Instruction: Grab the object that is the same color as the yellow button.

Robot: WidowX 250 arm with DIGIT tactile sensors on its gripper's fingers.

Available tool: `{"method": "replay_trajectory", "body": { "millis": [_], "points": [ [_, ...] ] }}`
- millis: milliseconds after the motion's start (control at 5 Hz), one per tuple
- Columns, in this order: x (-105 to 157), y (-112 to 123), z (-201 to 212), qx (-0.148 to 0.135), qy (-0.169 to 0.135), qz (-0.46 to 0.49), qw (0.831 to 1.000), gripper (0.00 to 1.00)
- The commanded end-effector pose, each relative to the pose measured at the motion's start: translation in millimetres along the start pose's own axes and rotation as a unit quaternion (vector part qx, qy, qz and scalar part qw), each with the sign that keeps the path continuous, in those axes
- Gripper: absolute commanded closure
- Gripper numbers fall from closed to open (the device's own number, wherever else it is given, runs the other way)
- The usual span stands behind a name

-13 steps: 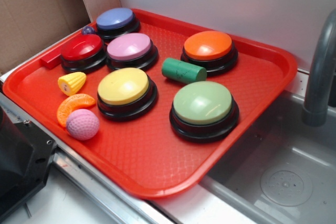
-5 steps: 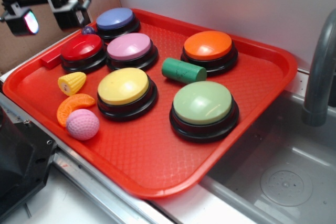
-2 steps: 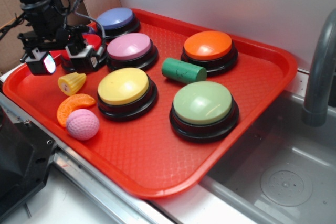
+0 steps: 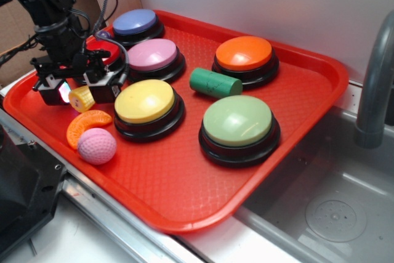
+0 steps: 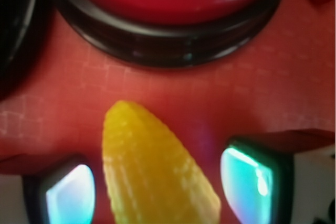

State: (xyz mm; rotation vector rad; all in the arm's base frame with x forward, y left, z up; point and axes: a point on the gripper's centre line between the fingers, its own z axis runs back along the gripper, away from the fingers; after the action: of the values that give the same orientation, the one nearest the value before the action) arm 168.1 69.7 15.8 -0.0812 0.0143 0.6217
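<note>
We record the black robot hand point(image 4: 79, 93) lowered onto the red plastic tray point(image 4: 184, 195), its two fingers spread apart with the small yellow ribbed toy corn-cob piece point(image 4: 82, 98) lying on the tray between them; in the wrist view the corn-cob piece point(image 5: 155, 166) sits in the gap with red tray showing on either side, so we log the fingers as open and gripping nothing. Just behind the hand stands the round red domed push button on a black base point(image 5: 173, 9). Just beside the hand, toward the tray's middle, stands the large pale-yellow domed push button on a black base point(image 4: 146, 103). Just in front of the hand lie the orange crescent-shaped toy slice point(image 4: 86, 124) and, touching it, the pink dimpled ball point(image 4: 96, 146).
</note>
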Motion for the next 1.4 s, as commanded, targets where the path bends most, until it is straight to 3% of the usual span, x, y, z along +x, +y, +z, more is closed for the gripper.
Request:
{"method": "replay_trajectory", "body": {
  "millis": [0, 400, 600, 1000, 1200],
  "points": [
    [-4, 0, -1, 0.011, -0.012, -0.015, 1.000, 1.00],
    [-2, -13, 26, 0.014, -0.049, -0.027, 0.998, 1.00],
    [0, -28, 65, 0.002, -0.047, -0.074, 0.996, 1.00],
    [10, -82, 149, -0.017, -0.065, -0.172, 0.983, 1.00],
    [18, -107, 160, -0.024, -0.066, -0.213, 0.975, 1.00]
  ]
}}
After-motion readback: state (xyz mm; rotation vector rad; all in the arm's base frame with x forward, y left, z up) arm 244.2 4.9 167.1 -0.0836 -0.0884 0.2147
